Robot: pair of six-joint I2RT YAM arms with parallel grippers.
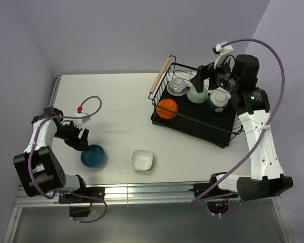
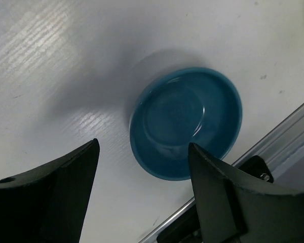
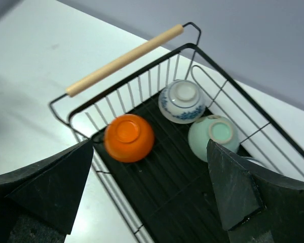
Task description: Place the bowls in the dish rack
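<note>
Black wire dish rack (image 1: 202,121) loaded with four, two out on the counter (image 1: 116,96)
Inside the rack, orange bowl (image 1: 167,108), patterned bowl (image 1: 177,86) and mint bowl (image 1: 197,94) sit upside down, blue-and-white bowl (image 1: 218,100) just beside the mint one; blue bowl (image 1: 93,155) and square white bowl (image 1: 142,159) lie well apart from the rack, off its near-left side; left pincer (image 2: 142,147) hangs spread wide over the blue bowl, right pincer (image 3: 149,147) spread wide above the rack

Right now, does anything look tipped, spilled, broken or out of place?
Nothing stands out. The orange bowl, patterned bowl and mint bowl sit upside down inside the dish rack, which suits draining. The blue bowl and square white bowl rest upright on the table, not yet loaded. No spill or damage shows.
</note>
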